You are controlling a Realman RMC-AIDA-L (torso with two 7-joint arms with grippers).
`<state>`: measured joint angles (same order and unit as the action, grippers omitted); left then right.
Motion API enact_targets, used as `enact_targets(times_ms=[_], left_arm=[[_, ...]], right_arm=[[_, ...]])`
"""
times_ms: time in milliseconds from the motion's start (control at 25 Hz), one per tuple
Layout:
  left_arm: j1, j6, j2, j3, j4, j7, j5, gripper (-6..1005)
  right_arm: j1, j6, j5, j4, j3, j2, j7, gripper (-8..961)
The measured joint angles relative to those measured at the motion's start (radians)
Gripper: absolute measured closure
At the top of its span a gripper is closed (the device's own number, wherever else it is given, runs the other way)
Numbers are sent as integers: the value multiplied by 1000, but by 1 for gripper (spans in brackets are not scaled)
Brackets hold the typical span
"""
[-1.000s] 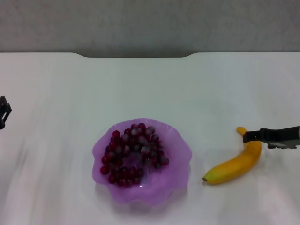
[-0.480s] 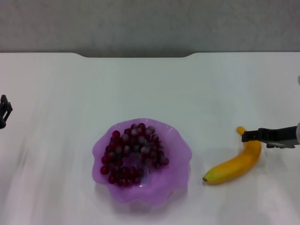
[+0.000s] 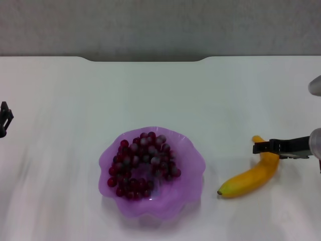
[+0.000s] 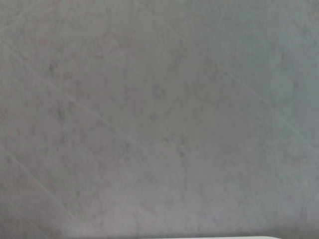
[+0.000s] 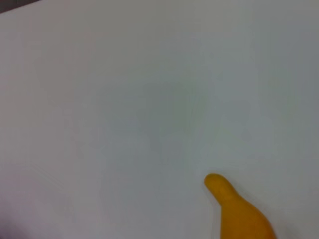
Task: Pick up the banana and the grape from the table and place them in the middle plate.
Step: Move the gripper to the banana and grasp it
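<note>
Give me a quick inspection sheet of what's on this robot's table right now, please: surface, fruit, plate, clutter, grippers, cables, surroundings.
Surface: white table, flat, with a notch in its far edge.
Plate: purple plate with a wavy rim, in the middle near the front.
Grape: dark red bunch already lying inside the plate.
Banana: yellow banana on the table to the right of the plate, not touching it; its stem end also shows in the right wrist view.
Clutter: nothing seen.
Right gripper: reaching in from the right edge, its tip over the banana's far end.
Left gripper: at the left edge, away from everything.
Cables: nothing seen.
Surroundings: grey wall behind the table.
</note>
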<state>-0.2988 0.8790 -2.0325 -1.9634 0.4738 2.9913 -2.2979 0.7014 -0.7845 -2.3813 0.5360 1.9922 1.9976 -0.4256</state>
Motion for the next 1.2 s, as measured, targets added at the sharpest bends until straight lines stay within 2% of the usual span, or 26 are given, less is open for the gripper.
enact_targets(times_ms=[960,1200], left_arm=[[0,0,1,0,-3,0,0,118],[0,0,2,0,-4,0,0,118]], right_arm=[[3,31,-10,-7,-25,2,-42,113],[21,31,-10,-31,-27,5,-52,322]])
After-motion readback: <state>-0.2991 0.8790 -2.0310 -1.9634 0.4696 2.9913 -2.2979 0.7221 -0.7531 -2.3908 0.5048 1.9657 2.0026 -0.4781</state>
